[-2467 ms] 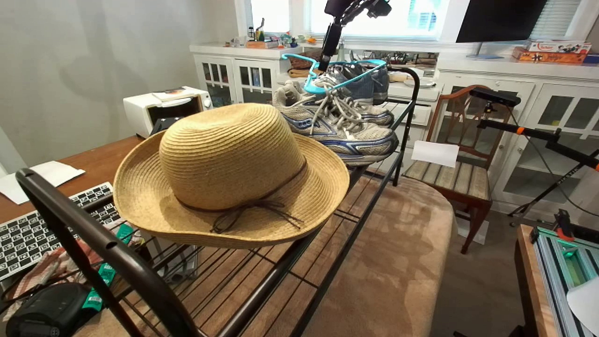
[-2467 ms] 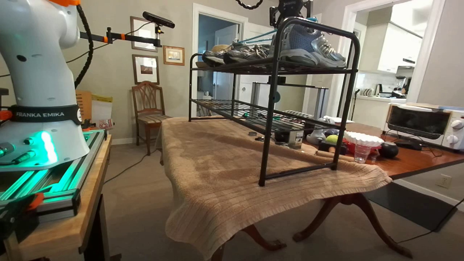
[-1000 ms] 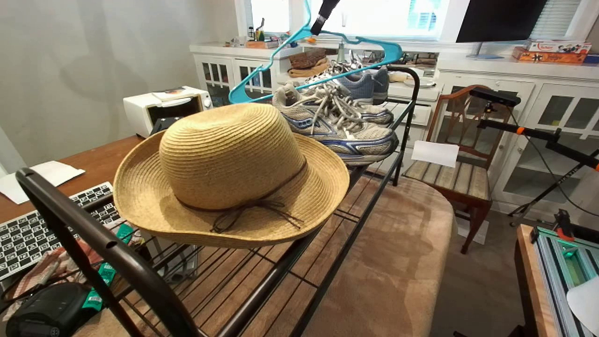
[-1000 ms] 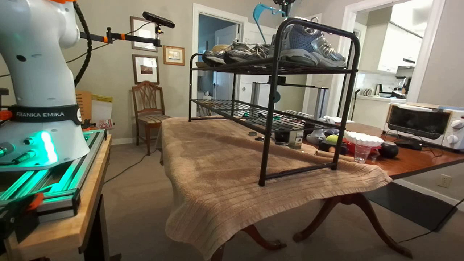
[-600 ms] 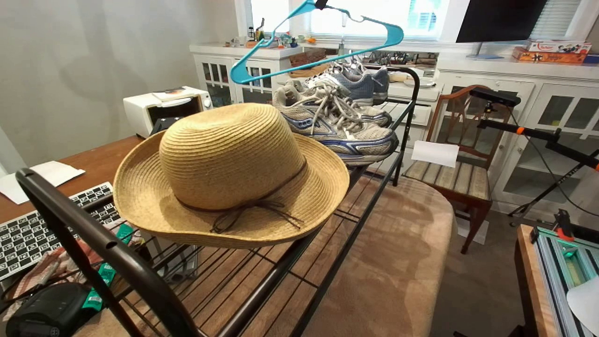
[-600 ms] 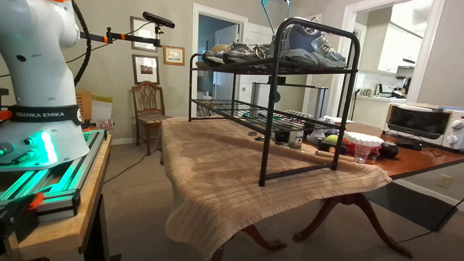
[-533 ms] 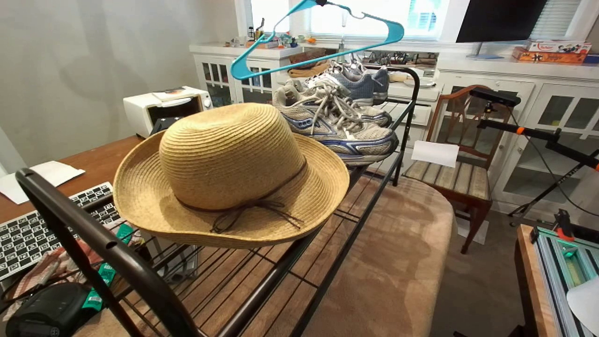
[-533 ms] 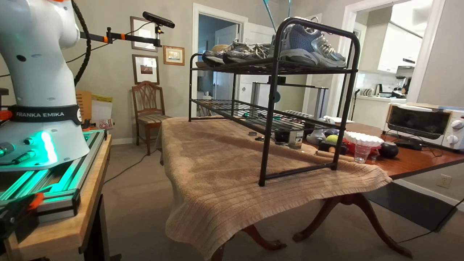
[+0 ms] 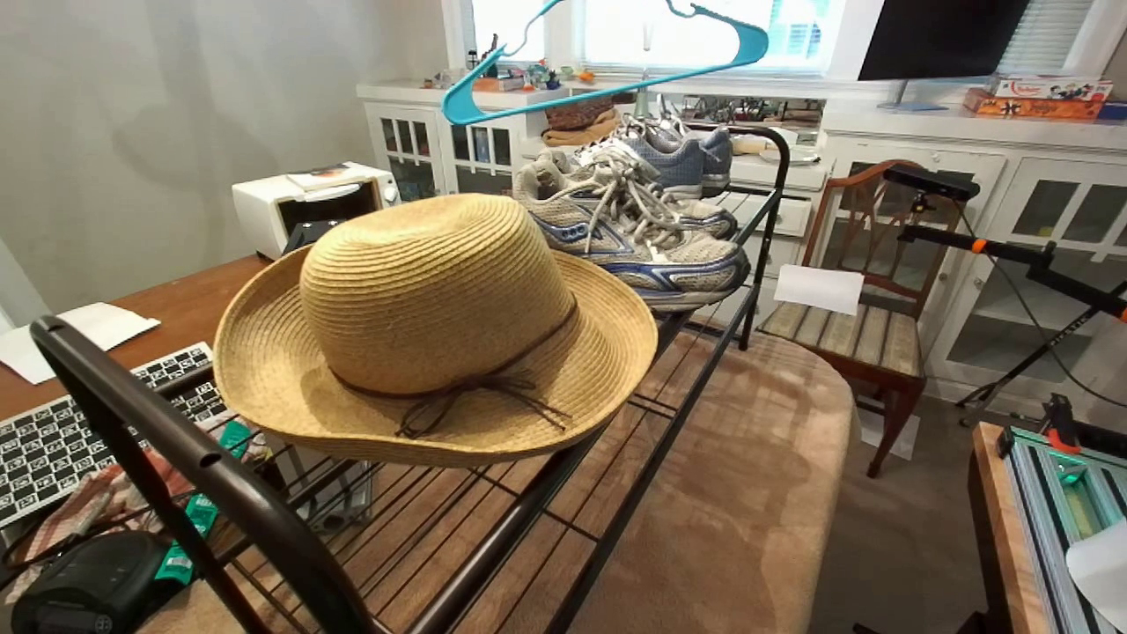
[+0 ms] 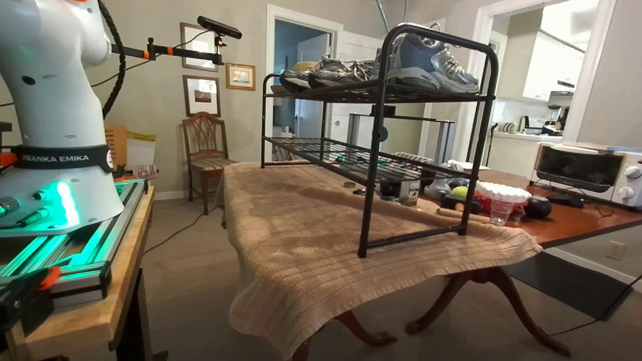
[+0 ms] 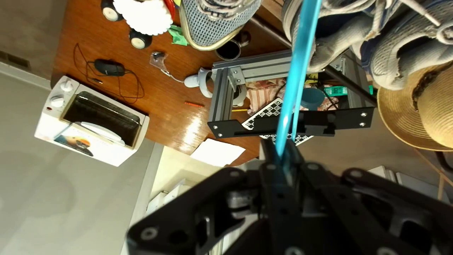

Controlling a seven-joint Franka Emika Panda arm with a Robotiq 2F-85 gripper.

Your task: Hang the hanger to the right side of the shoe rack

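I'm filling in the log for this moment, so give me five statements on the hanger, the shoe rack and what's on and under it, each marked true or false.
1. The fingers are shut on the hanger. True.
2. The straw hat and the sneakers are on the shoe rack. True.
3. The hanger already hangs from the shoe rack. False: it is held in the air, apart from the shoe rack.
4. A tan cloth lies beneath the shoe rack. True.
5. The straw hat lies crown down. False: its crown faces up.

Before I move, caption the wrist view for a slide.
Black jaws grip a thin teal-blue clothes hanger; tan straw hat at the picture's right edge.
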